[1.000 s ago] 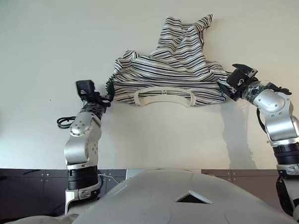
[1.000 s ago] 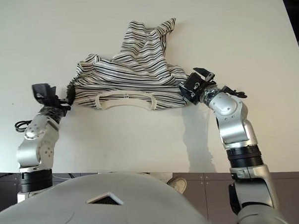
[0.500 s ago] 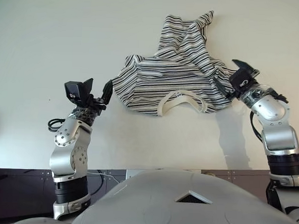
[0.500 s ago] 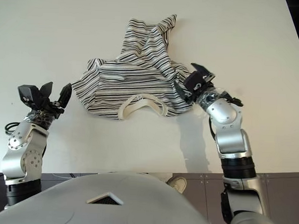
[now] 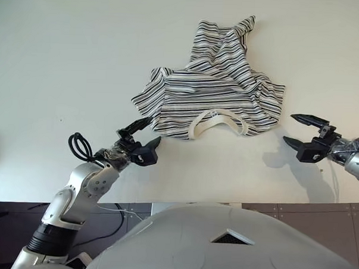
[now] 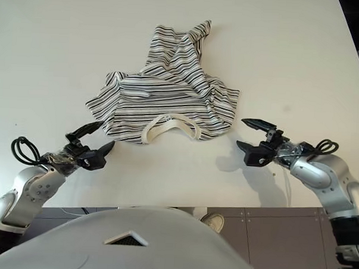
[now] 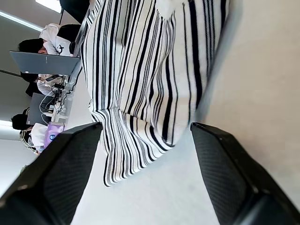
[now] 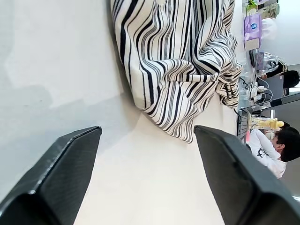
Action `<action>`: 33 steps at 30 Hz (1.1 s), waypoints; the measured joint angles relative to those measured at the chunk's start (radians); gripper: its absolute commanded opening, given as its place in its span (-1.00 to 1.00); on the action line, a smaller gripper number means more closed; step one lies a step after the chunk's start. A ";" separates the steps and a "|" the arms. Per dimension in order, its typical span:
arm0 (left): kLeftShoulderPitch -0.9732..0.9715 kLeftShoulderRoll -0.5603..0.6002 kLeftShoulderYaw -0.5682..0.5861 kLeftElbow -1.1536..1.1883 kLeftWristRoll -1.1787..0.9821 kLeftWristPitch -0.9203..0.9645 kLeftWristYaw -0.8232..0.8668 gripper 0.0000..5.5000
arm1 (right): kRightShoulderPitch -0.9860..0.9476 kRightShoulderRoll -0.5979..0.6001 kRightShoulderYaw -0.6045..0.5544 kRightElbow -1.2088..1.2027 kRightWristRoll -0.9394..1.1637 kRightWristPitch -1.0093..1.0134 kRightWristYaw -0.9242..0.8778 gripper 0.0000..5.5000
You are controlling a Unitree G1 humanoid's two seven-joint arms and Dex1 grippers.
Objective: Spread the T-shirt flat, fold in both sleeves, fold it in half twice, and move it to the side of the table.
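The left gripper had let go of the shirt's shoulder and dropped back toward the robot. Its fingers stood apart and empty, just short of the cloth's near left edge. The T-shirt lay mid-table, no longer stretched between the arms. It had slumped into a rumpled heap, its collar bowed away from the robot and one end bunched at the far side. The right gripper had released too and pulled away, fingers apart, off the shirt's right edge. Spreading looked unfinished, and a fresh grasp seemed needed.
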 measured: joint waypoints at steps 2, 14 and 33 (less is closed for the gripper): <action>-0.028 -0.016 -0.008 0.010 0.015 0.023 0.000 0.28 | -0.058 0.032 0.037 0.022 -0.014 -0.001 0.000 0.33; -0.066 -0.029 -0.063 0.061 0.084 0.010 0.061 -0.22 | -0.147 0.073 0.107 0.128 -0.088 -0.040 -0.091 -0.16; -0.132 -0.095 -0.062 0.121 -0.084 -0.031 0.081 -0.95 | -0.158 0.211 0.098 0.128 0.044 0.096 -0.093 -0.96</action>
